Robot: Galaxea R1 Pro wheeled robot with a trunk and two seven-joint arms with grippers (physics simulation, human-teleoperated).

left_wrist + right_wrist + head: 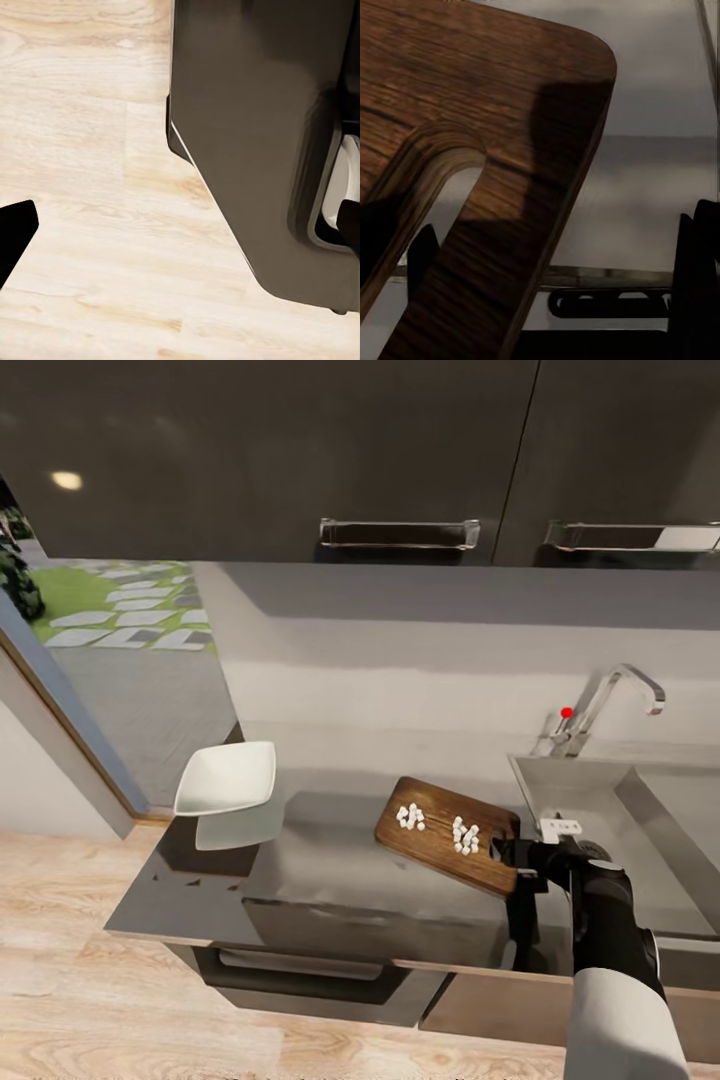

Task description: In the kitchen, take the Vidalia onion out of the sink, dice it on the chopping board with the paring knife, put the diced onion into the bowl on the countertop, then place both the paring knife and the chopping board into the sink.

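Note:
The chopping board (445, 835) lies on the grey countertop (330, 860) just left of the sink (575, 800). Two small heaps of white diced onion (465, 835) sit on it. My right gripper (512, 860) is at the board's handle end. In the right wrist view the chopping board (495, 112) is very close. One finger (424, 259) shows through the handle hole and the other finger (694, 277) stands clear of the outer edge, so the gripper is open. The white bowl (227, 777) stands empty at the countertop's left end. The paring knife is out of view. My left gripper (180, 229) hangs open over wooden floor.
A chrome tap (605, 705) with a red dot rises behind the sink. Dark wall cabinets (400, 460) hang above the counter. The countertop's left end stops near a doorway onto a garden path. A dark grey body (255, 150) stands on the floor beside my left gripper.

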